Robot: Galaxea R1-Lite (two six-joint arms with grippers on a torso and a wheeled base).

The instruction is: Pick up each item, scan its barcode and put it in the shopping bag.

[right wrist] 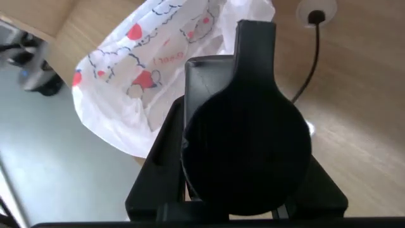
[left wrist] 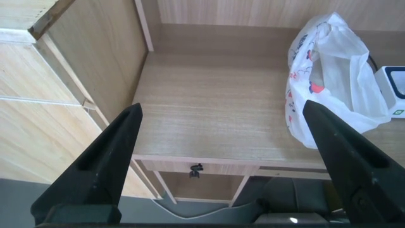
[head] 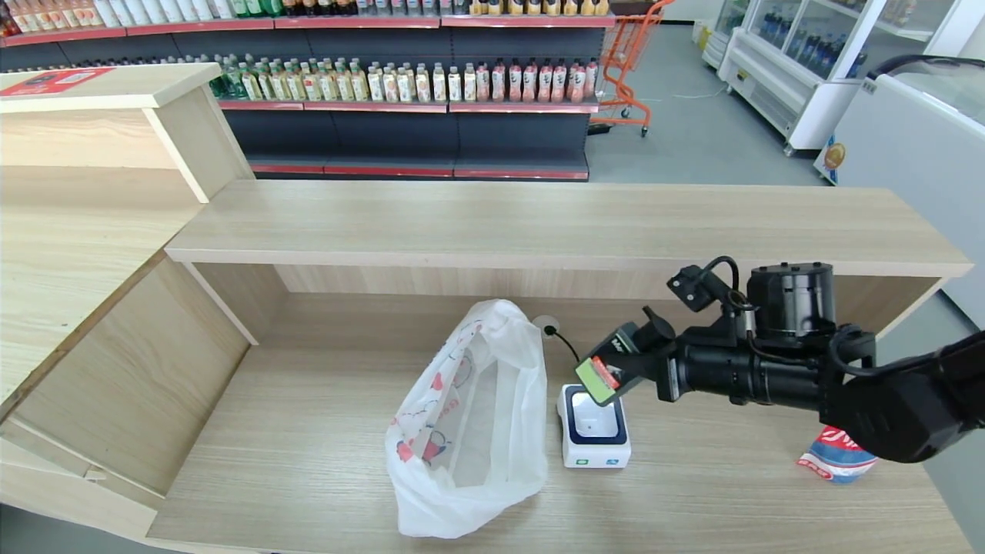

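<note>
My right gripper (head: pixel 609 368) is shut on a small flat green item with a red label (head: pixel 596 380), held tilted just above the white barcode scanner (head: pixel 592 445) on the counter. In the right wrist view the item shows as a dark rounded shape (right wrist: pixel 247 149) between the fingers, with the shopping bag (right wrist: pixel 152 69) beyond it. The white plastic shopping bag (head: pixel 469 431) with red prints stands open just left of the scanner. My left gripper (left wrist: pixel 221 164) is open and holds nothing, off the counter's near left edge, with the bag (left wrist: pixel 329 69) and scanner (left wrist: pixel 393 88) farther off.
A red, white and blue packet (head: pixel 837 455) lies at the counter's right, partly under my right arm. The scanner's black cable (head: pixel 565 342) runs to a round port (right wrist: pixel 316 16) at the back. A raised wooden ledge (head: pixel 539 223) borders the back and a side panel (head: pixel 131 385) the left.
</note>
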